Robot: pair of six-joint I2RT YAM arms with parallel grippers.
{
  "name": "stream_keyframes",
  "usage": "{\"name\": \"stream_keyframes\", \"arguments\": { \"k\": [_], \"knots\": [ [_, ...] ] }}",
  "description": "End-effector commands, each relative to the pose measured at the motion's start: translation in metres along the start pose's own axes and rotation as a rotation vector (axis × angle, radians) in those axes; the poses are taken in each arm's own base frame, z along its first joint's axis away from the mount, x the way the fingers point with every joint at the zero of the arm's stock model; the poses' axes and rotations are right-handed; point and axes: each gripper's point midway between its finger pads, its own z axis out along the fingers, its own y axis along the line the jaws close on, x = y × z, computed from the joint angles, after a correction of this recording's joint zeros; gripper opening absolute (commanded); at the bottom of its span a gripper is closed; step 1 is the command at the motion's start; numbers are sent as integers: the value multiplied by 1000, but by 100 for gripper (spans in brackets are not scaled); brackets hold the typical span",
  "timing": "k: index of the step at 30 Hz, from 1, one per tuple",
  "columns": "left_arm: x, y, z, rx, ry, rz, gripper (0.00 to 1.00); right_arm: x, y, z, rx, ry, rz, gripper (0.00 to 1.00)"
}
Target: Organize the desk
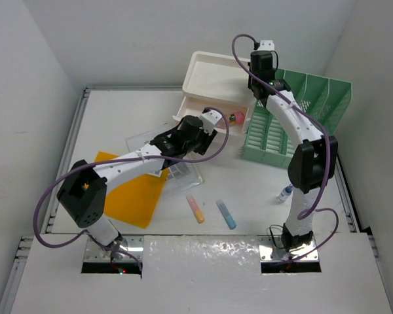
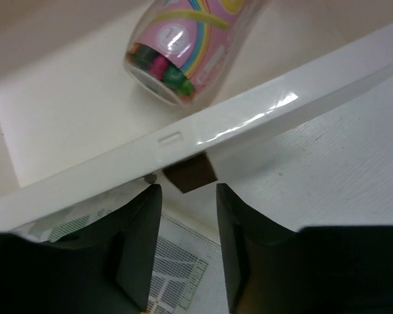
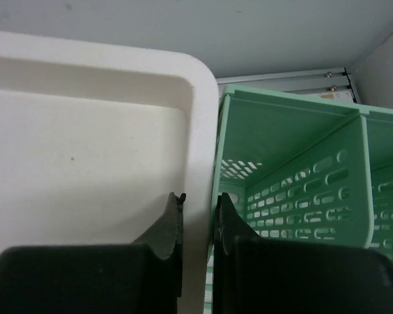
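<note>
Here the left gripper [image 2: 188, 188] gapes, a tube [image 2: 183, 52] in the drawer [image 2: 249, 124] ahead. The right gripper [image 3: 200, 197] pinches the box [image 3: 200, 131] rim beside a rack [image 3: 295, 163].

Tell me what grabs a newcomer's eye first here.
The green slotted rack at the far right, with the right gripper straddling the rim of the white tray beside it. Next, the orange folder at the near left, partly beneath the left arm. Then the pink rainbow-print tube lying in the open white drawer, just beyond the left gripper.
</note>
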Motion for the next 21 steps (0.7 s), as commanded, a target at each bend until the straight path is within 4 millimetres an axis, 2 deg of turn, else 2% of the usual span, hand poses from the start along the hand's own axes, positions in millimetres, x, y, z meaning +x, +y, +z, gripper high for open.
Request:
{"name": "stream_keyframes", "arguments": {
  "k": [1, 2, 4, 5, 6, 7, 8, 9, 10, 11, 12, 15, 17, 18, 21],
  "knots": [
    [-60, 20, 2, -57, -216, -43, 36, 3, 5, -2, -45, -8, -55, 0],
    [-61, 19, 5, -53, -221, -43, 27, 5, 5, -2, -47, -6, -59, 0],
    [-72, 15, 8, -33, -244, -42, 19, 6, 6, -4, -57, -10, -54, 0],
    [-70, 11, 17, -18, -229, -40, 12, 9, 6, -6, -61, -7, -51, 0],
    [-72, 9, 22, -7, -224, -37, 9, 10, 9, -6, -76, -6, -49, 0],
    [-86, 7, 24, 6, -231, -38, 7, 11, 10, -7, -84, -2, -44, 0],
    [-81, 4, 35, 11, -204, -31, 4, 11, 11, -7, -90, 0, -31, 0],
    [-83, 5, 39, 7, -187, -30, 4, 12, 14, -8, -110, 4, -24, 0],
    [-101, 8, 39, 3, -216, -35, 3, 13, 16, -9, -114, 10, -16, 0],
    [-95, 8, 46, 0, -185, -33, 3, 13, 16, -10, -114, 13, 9, 0],
    [-99, 9, 47, 1, -187, -36, 3, 12, 16, -12, -112, 16, 19, 0],
    [-123, 11, 41, 6, -233, -45, 3, 16, 14, -18, -108, 12, 61, 0],
    [-131, 12, 41, 7, -244, -47, 3, 15, 16, -20, -126, 10, 66, 0],
    [-145, 13, 38, 7, -268, -50, 3, 17, 19, -19, -139, 16, 62, 0],
    [-155, 9, 40, 33, -278, -52, 0, 21, 34, -18, -220, 40, 45, 0]
  ]
}}
